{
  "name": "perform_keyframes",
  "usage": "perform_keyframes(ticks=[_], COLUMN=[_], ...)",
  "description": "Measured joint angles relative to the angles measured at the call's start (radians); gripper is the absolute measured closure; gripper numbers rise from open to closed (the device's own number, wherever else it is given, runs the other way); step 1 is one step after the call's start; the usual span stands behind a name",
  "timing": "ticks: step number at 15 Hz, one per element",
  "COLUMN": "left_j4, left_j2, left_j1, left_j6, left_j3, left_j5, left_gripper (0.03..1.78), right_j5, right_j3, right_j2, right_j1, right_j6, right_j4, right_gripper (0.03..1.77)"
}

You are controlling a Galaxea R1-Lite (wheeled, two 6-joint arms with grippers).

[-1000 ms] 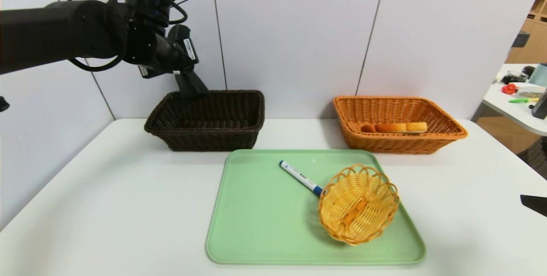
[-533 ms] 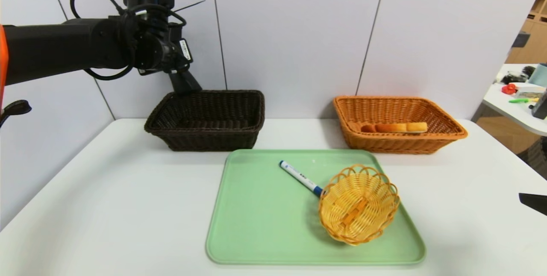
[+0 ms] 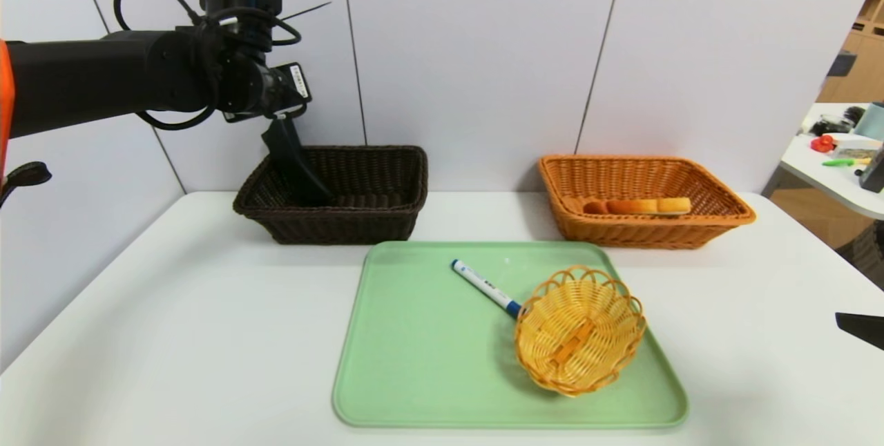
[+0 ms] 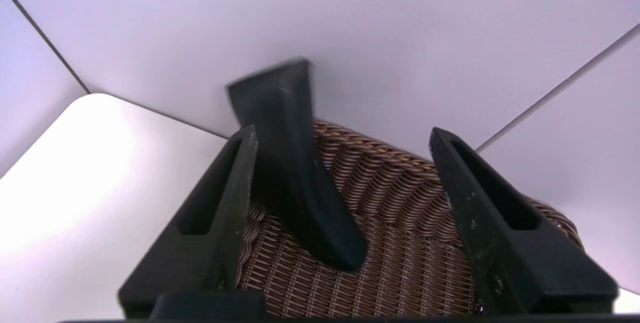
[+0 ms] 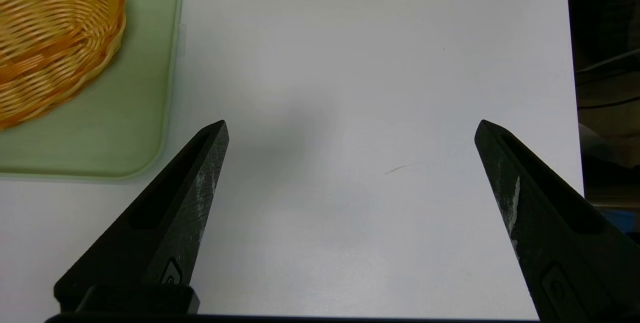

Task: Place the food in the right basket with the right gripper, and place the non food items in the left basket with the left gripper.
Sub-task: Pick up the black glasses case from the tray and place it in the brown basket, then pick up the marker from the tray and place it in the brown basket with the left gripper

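Pale panelled wall (image 3: 483, 52), white table (image 3: 173, 335)

A white table (image 3: 173, 335) with rounded corners carries everything. A green tray (image 3: 414, 363) lies flat on it near the front, and serves as the landmark. Behind the tray's left corner, just apart from its rim, stands the dark brown basket (image 3: 345, 221). Behind the tray's right corner stands the orange basket (image 3: 649, 228), also close to the rim but not touching it. Both baskets sit near the table's back edge, well apart from each other. To the right of the tray the tabletop is bare white, with a faint thin scratch (image 5: 400, 168).
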Motion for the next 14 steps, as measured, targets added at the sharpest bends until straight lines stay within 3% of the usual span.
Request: perform_keyframes(ticks=[3, 8, 11, 14], left_j4=[0.044, 0.261, 0.361, 0.372], left_j2=[-0.037, -0.107, -0.103, -0.078], left_j1=[-0.04, -0.293, -0.423, -0.486], left_j6=[-0.002, -0.049, -0.215, -0.424], left_j3=[-0.002, -0.004, -0.011, -0.012], left_j5=[-0.011, -0.031, -0.036, -0.036], left_gripper=[0.4, 0.26, 0.21, 0.18], right_j5=[0.001, 0.003, 0.003, 0.003], right_j3=[0.007, 0.024, 0.026, 0.042], right_j2=[0.002, 0.003, 0.001, -0.002], right_j1=[0.0, 0.0, -0.001, -0.002], right_j6=[-0.001, 0.003, 0.013, 0.025], right_j4=[0.0, -0.003, 0.0, -0.001], right_gripper=[0.1, 0.1, 0.1, 0.1])
